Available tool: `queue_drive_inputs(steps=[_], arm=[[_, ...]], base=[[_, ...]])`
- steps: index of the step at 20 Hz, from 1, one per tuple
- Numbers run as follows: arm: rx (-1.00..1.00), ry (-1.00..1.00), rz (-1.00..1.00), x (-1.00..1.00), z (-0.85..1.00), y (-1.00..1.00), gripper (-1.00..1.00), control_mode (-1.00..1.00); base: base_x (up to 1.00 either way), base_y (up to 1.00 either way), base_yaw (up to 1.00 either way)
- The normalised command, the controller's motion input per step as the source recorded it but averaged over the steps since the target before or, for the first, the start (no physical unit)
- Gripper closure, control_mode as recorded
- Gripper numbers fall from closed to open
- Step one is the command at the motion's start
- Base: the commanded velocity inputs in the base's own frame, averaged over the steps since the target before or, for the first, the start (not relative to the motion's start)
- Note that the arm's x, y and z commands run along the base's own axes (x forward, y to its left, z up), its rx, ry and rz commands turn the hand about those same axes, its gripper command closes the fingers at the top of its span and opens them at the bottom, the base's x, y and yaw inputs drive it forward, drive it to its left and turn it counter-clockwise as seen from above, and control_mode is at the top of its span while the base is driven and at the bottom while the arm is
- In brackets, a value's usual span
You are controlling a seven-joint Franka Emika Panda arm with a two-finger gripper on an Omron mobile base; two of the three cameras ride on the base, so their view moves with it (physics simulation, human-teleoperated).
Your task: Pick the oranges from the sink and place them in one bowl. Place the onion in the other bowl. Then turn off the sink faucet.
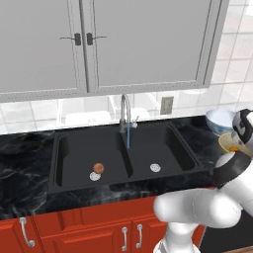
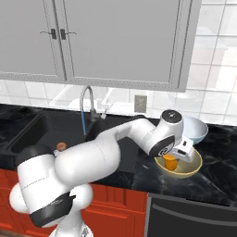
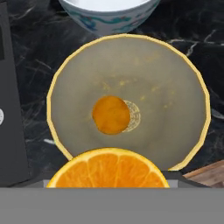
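Observation:
My gripper (image 2: 171,160) hangs just above the yellow-tan bowl (image 3: 59,87), shut on one orange (image 3: 107,168) that looms close at the bottom of the hand view and hides the fingertips. A second orange (image 3: 110,114) lies at the bottom of that bowl. The pale blue-white bowl (image 3: 109,13) stands right behind it, with nothing in it that I can see. The reddish-brown onion (image 1: 98,168) rests in the left basin of the black sink (image 1: 69,148), beside the drain. From the silver faucet (image 1: 124,111) a thin blue stream of water runs down.
Both bowls (image 1: 220,121) stand on the black marble counter (image 1: 24,158) right of the sink. Grey wall cabinets (image 1: 123,44) hang above. Red cabinet doors with handles (image 1: 74,232) run below the counter edge. A wall socket (image 1: 166,105) sits behind the sink.

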Motion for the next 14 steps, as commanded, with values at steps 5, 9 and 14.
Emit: queue_drive_inputs(steps=[5, 9, 14], arm=[[0.0, 0.0, 0.0, 0.22, -0.11, -0.15, 1.0, -1.0], [0.0, 0.0, 0.0, 0.35, -0.17, -0.01, 1.0, -1.0], [0.0, 0.0, 0.0, 0.35, -0.16, -0.04, 1.0, -1.0]], base=[[0.0, 0.0, 0.0], [0.0, 0.0, 0.0], [0.0, 0.0, 0.0]])
